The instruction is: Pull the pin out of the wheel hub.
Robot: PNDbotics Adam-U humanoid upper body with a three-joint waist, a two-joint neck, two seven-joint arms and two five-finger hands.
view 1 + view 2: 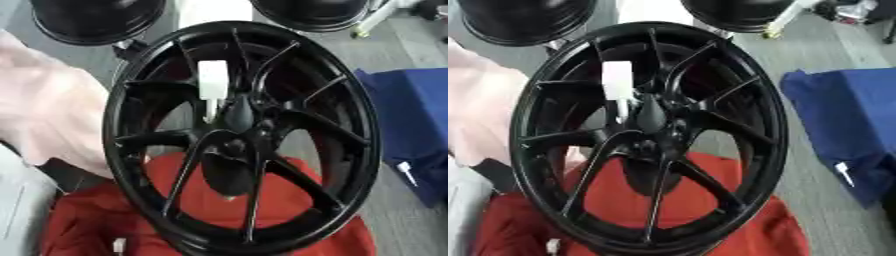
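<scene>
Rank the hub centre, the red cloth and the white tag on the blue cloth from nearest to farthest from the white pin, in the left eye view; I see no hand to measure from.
No hand shows, so measured from the pin:
1. Hub centre, just below and right of it.
2. Red cloth, lower in the view.
3. White tag, far right, on the blue cloth.

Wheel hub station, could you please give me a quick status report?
No hand in view. Black wheel hub lying face up, filling the frame; white pin seated near its centre, not yet pulled. Red cloth beneath, blue cloth to the right; nothing blocking the pin.
</scene>
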